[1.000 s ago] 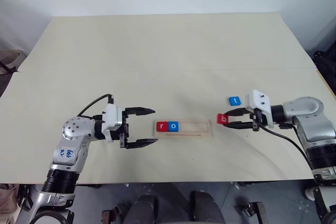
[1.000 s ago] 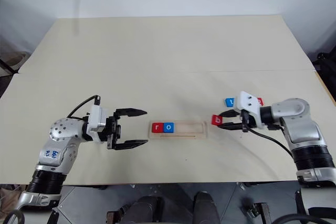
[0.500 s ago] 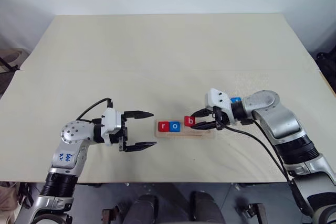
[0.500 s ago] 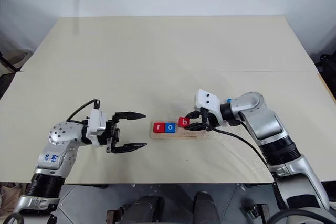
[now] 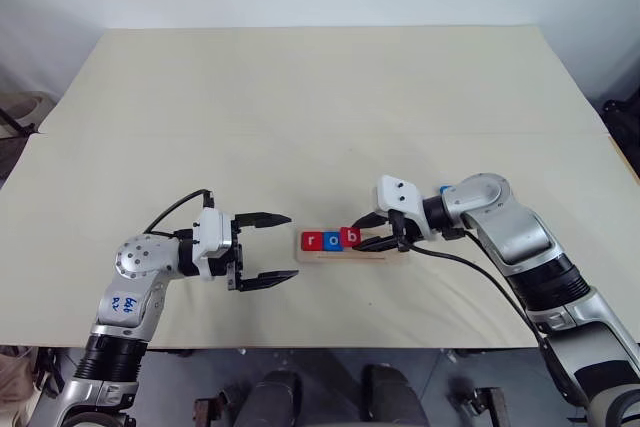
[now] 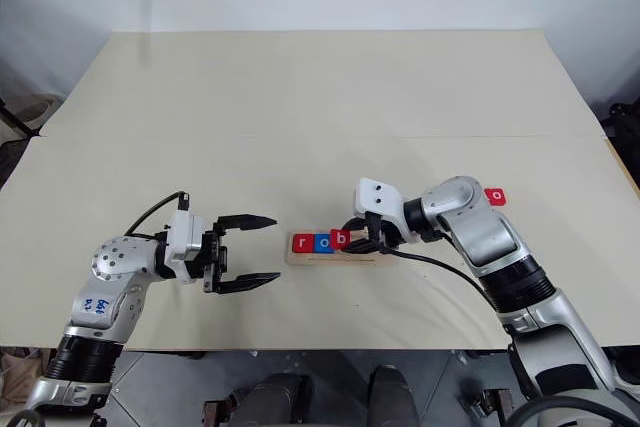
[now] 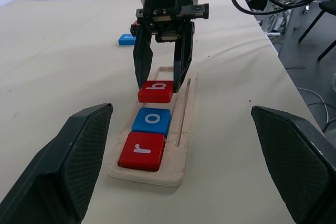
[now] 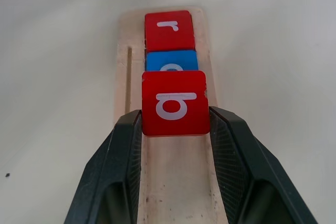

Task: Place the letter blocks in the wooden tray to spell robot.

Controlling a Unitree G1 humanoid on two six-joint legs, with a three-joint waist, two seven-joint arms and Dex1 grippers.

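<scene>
1. The right gripper [image 8: 176, 129] pinched the red b block [image 8: 175, 103] over the wooden tray [image 7: 185, 109], maybe touching the blue o block [image 7: 152, 121].
2. The red r block [image 7: 142, 150] sat at the tray's end.
3. The left gripper [image 5: 268, 249] stayed wide apart, holding nothing.

Bright, even overhead light; soft faint shadows, no glare; wrist views blur up close.
</scene>
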